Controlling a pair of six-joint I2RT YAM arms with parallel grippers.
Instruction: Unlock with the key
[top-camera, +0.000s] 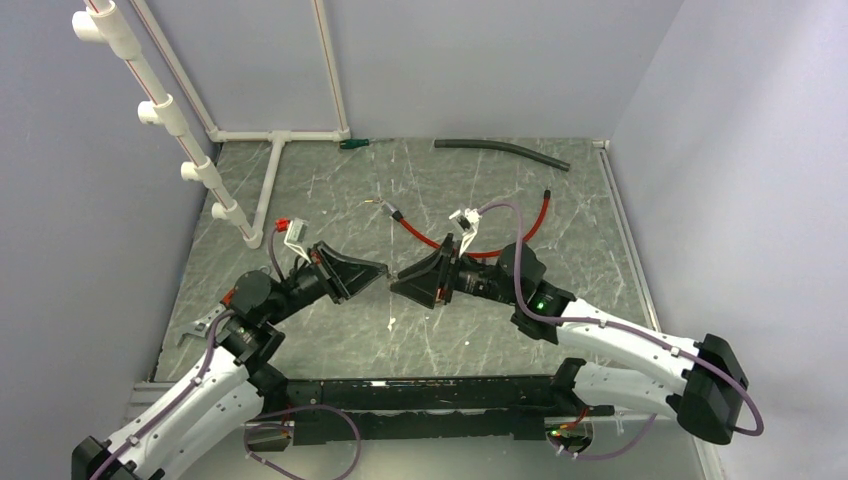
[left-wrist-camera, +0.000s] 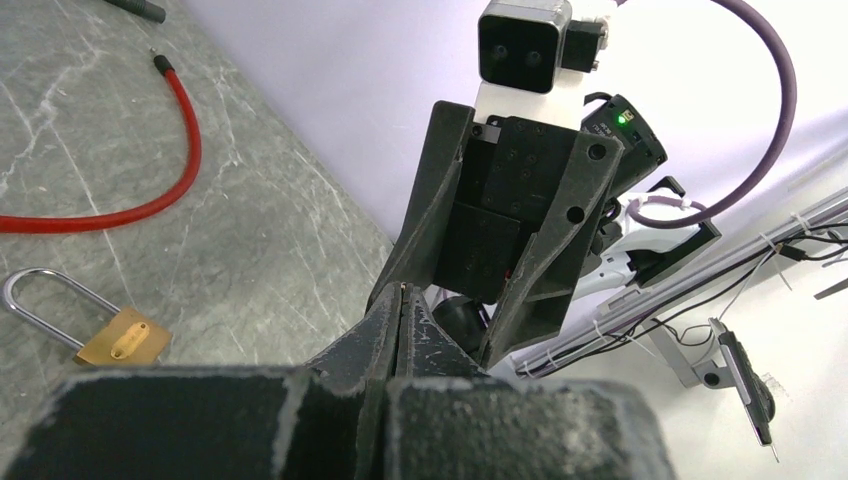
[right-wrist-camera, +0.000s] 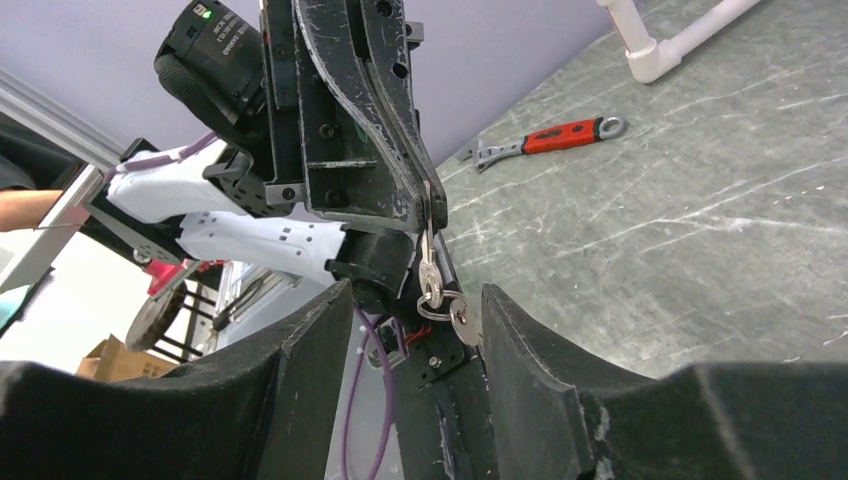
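Observation:
My left gripper (top-camera: 378, 272) is shut on the key (right-wrist-camera: 429, 272), a small silver key that hangs from its fingertips (right-wrist-camera: 428, 212) on a ring with a second key (right-wrist-camera: 462, 320). In the left wrist view only a sliver of metal shows at the pinched tip of the left gripper (left-wrist-camera: 402, 292). My right gripper (top-camera: 397, 282) faces it tip to tip and stands open, and the keys dangle between its two fingers (right-wrist-camera: 520, 335). A brass padlock (left-wrist-camera: 120, 337) with a silver shackle lies flat on the table to one side. The top view does not show it.
A red cable (top-camera: 470, 250) curves across the table behind the grippers. A red-handled wrench (right-wrist-camera: 550, 138) lies near the left arm. A white pipe frame (top-camera: 170, 110) stands at the back left, and a black hose (top-camera: 500, 150) lies along the back wall.

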